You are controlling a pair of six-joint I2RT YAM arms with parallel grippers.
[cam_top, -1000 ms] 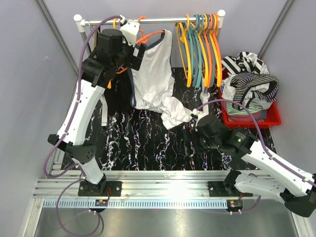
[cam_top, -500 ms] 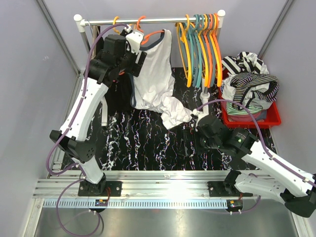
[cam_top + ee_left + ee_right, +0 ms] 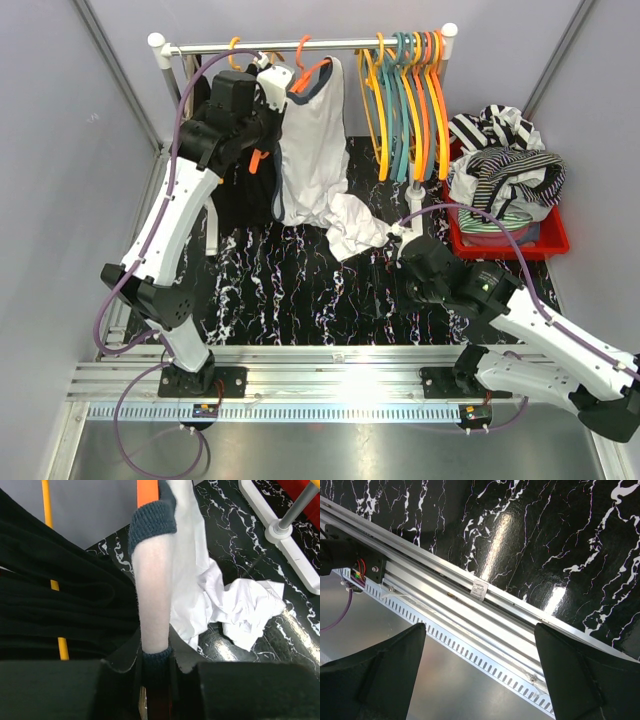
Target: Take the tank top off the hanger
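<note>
The white tank top [image 3: 312,150] with navy trim hangs from an orange hanger [image 3: 308,70] on the rail, and its lower hem lies crumpled on the black marble table. My left gripper [image 3: 272,100] is up at the garment's left shoulder. In the left wrist view its jaws [image 3: 156,660] are shut on the navy-edged strap of the tank top [image 3: 155,590], which runs up over the orange hanger [image 3: 148,491]. My right gripper [image 3: 412,268] hangs low over the table's right half, away from the garment. In its own view it [image 3: 479,626] is open with nothing between its fingers.
A black garment [image 3: 240,190] hangs on a yellow hanger [image 3: 46,510] just left of the tank top. Several bare coloured hangers [image 3: 408,100] crowd the rail's right end. A red bin [image 3: 552,240] of striped clothes sits at the right. The rack's white foot [image 3: 280,535] stands behind.
My left gripper has closed on the tank top strap after moving right and down to the shoulder. The hanger and garment have shifted slightly right. The right arm stays put.
</note>
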